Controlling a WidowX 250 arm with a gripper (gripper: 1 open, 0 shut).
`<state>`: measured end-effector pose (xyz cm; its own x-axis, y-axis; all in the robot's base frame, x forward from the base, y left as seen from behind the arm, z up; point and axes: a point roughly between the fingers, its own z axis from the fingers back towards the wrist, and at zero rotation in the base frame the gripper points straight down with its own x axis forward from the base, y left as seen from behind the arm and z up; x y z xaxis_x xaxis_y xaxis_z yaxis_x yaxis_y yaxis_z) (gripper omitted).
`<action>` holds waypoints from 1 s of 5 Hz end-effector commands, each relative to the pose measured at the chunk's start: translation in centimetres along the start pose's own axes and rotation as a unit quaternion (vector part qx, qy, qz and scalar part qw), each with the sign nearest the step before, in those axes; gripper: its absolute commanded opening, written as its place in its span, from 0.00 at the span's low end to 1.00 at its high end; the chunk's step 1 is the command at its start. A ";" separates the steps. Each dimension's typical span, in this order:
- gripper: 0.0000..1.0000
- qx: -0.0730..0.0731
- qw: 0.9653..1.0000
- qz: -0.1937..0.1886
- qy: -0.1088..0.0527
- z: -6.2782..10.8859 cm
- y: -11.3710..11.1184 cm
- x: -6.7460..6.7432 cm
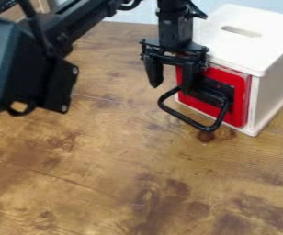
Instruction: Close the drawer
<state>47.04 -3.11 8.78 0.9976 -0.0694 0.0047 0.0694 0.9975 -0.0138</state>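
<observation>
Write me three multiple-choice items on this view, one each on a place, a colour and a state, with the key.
1. Where is the wire loop handle?
A. On top of the cabinet
B. On the drawer's front
C. On the cabinet's rear

2. What colour is the drawer front?
A. Red
B. Green
C. Yellow

3. What is the state of the end effector?
A. Shut on the handle
B. Lying on the table
C. Open, above the handle's loop

Key:
1. B: the black loop juts out from the drawer's front, low over the wooden table.
2. A: red shows around the black bracket, against the white cabinet.
3. C: its fingers stand apart, with nothing between them, higher in the view than the loop.
</observation>
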 end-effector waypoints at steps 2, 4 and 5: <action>1.00 -0.014 0.990 0.018 -0.136 4.1 0.1 2.2; 1.00 -0.013 0.989 0.006 -0.150 6.9 -1.1 -0.7; 1.00 -0.005 0.989 0.019 -0.148 8.5 -0.7 -1.5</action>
<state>45.59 -3.34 12.27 0.9826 -0.0151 0.1849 0.0210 0.9993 -0.0297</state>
